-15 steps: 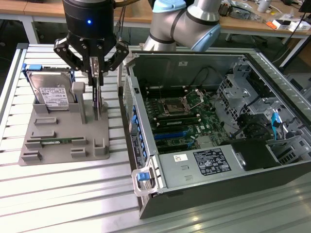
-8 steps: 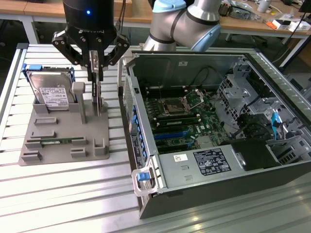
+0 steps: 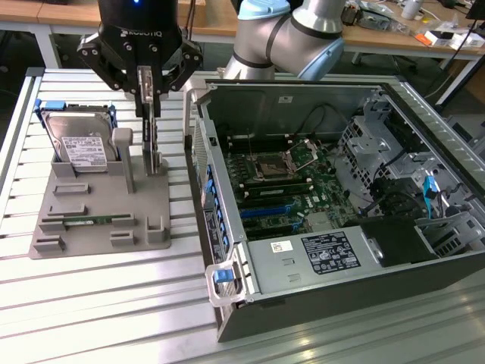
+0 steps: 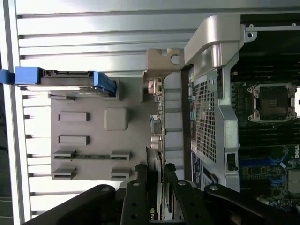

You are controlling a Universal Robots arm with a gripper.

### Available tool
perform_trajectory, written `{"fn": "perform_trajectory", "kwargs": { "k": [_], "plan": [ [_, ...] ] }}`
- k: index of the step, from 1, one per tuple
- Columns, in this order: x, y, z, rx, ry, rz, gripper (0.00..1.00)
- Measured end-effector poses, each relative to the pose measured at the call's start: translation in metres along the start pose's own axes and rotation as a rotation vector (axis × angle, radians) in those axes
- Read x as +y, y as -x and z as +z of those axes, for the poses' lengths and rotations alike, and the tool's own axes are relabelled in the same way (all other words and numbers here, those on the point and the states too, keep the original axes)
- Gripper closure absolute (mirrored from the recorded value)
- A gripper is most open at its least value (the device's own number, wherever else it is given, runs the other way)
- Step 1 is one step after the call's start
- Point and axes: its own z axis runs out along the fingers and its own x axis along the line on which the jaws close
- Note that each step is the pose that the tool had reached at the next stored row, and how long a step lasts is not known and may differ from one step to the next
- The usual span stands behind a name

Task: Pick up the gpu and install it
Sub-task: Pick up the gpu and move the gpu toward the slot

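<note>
gripper (image 3: 148, 106) hangs over the gray holder (image 3: 98, 205), which i see on the slatted table (image 3: 91, 303) to the exterior view's left of the open case (image 3: 303, 258). its fingers (image 4: 140, 197) are partway closed, one on each face of the gpu (image 3: 151, 144), pinching it near its upper edge. the gpu is held upright on edge, lifted out of the holder, lower edge above the base, just beside a gray post (image 3: 123, 155). hard drive (image 3: 79, 140) leans in the holder's back slot, apart from the gpu.
</note>
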Motion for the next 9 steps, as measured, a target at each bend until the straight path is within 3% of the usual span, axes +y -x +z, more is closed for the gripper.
{"fn": "perform_trajectory", "kwargs": {
  "k": [9],
  "plan": [
    [0.0004, 0.0, -0.0184, 0.0001, 0.0029, 0.0, 0.74]
  ]
}}
